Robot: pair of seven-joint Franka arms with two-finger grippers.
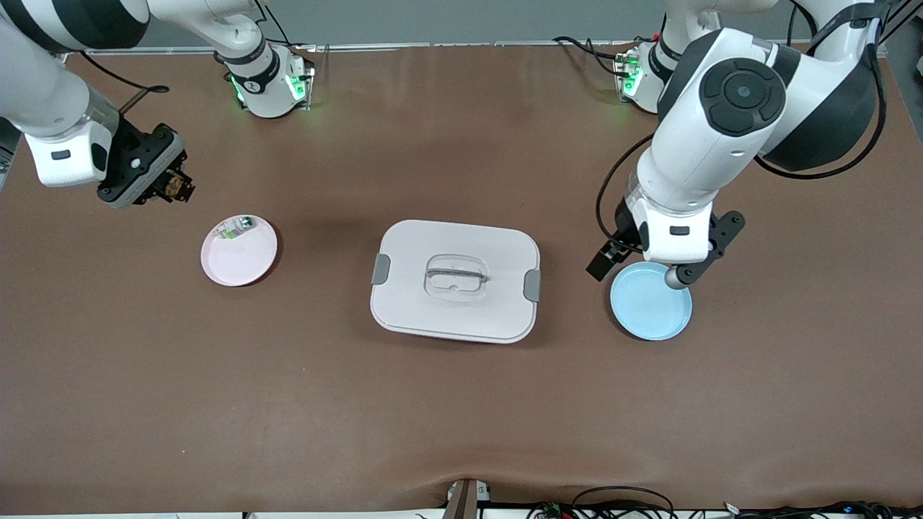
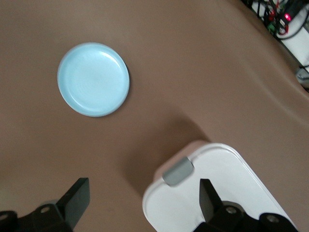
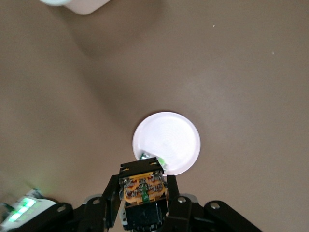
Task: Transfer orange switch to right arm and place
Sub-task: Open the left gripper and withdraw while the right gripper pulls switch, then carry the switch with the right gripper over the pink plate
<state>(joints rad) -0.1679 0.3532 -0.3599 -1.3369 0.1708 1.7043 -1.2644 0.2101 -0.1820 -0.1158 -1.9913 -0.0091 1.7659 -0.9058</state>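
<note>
My right gripper [image 1: 175, 186] is shut on the orange switch [image 1: 173, 187], a small black block with an orange face. It holds the switch in the air over the table, just beside the pink plate [image 1: 245, 261]. In the right wrist view the switch [image 3: 144, 187] sits between the fingers [image 3: 172, 189], with the plate [image 3: 171, 137] just ahead. A small white-and-green part [image 1: 233, 228] lies on that plate's rim side. My left gripper [image 2: 145, 198] is open and empty, over the table between the blue plate [image 1: 651, 303] and the white box.
A white lidded box [image 1: 455, 280] with grey clips and a clear handle stands mid-table; its corner shows in the left wrist view [image 2: 222, 169]. The blue plate [image 2: 93, 79] holds nothing. Cables run along the table's front edge.
</note>
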